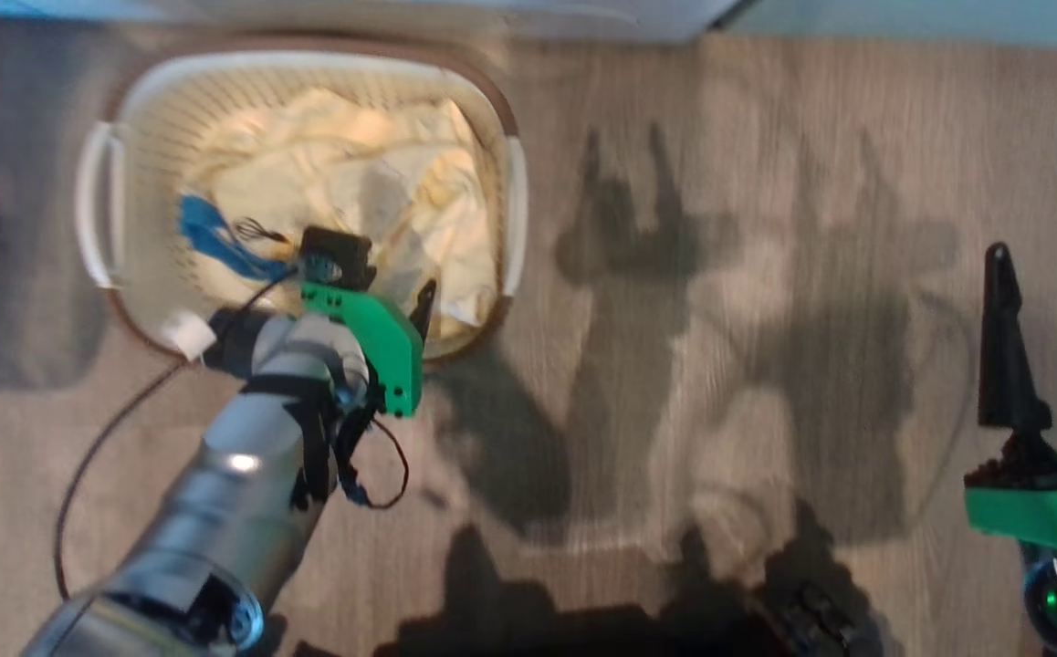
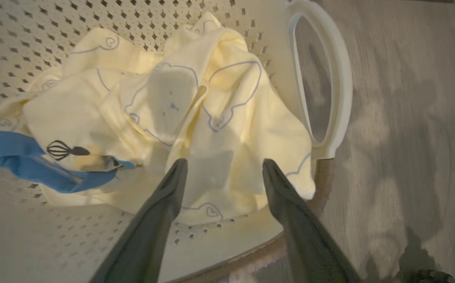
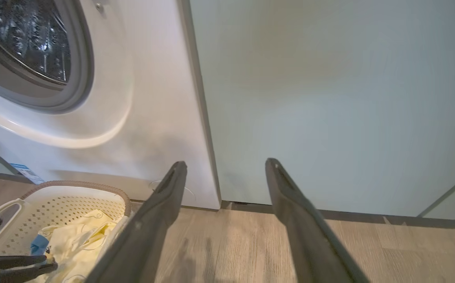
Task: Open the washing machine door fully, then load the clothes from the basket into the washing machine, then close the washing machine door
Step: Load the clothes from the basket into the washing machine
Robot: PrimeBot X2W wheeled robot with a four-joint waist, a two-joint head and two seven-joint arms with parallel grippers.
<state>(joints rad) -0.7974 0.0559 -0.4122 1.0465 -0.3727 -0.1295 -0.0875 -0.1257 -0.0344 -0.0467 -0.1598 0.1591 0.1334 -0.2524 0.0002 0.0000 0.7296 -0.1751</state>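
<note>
A grey wood-look floor (image 1: 766, 137) runs up to the white washing machine (image 3: 153, 98), whose round opening stands uncovered just behind the cream basket (image 1: 141, 182). Inside the basket lie the pale yellow printed clothes (image 2: 196, 102) with a blue scrap (image 2: 19, 157) at one side. The left gripper (image 2: 223, 169) hangs over their near edge, fingers spread and empty, apparently lined up to pinch the heap. The right gripper (image 3: 225, 167), likewise spread and holding nothing, sits well apart from the basket, probably leaving it room.
</note>
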